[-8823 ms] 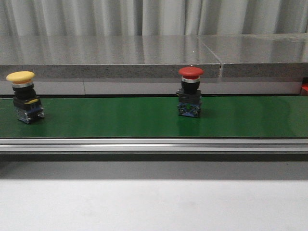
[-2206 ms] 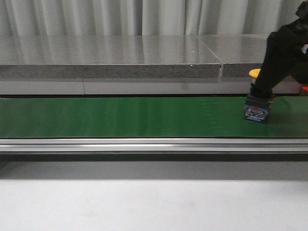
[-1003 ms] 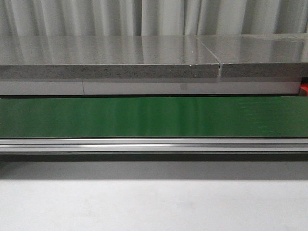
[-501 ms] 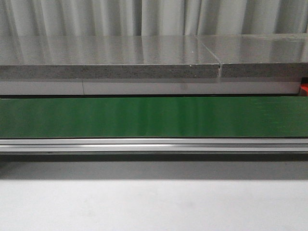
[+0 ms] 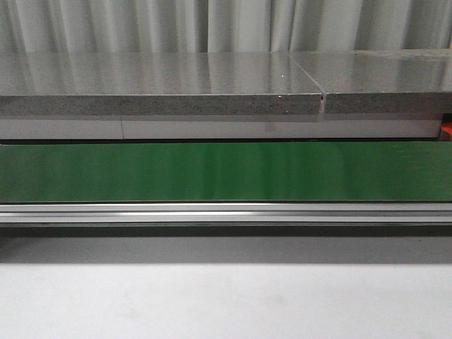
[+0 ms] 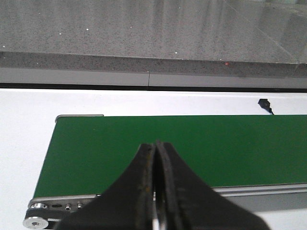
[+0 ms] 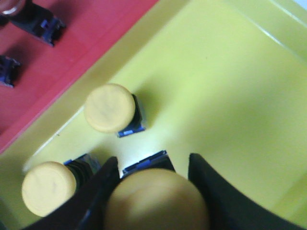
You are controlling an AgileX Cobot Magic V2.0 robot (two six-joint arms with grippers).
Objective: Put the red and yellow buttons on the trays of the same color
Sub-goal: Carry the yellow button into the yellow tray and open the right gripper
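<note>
The right gripper (image 7: pixel 153 191) clamped a yellow button (image 7: pixel 156 201) above the yellow tray (image 7: pixel 216 86); released carelessly, it could topple onto neighbouring buttons (image 7: pixel 109 108). The left gripper (image 6: pixel 155 191) was closed, empty.

Front view is showing even, soft light w/ vertical glare streaks reflecting on the grey counter (image 5: pixel 162 74) and a pale sheen lying across the green belt (image 5: pixel 212 171). Left wrist view is reading sharp but slightly dim. Right wrist view is looking bright & blurry, w/ the held yellow button (image 7: pixel 156 200) sitting out of focus and soft shadows falling on the yellow tray (image 7: pixel 230 91).
</note>
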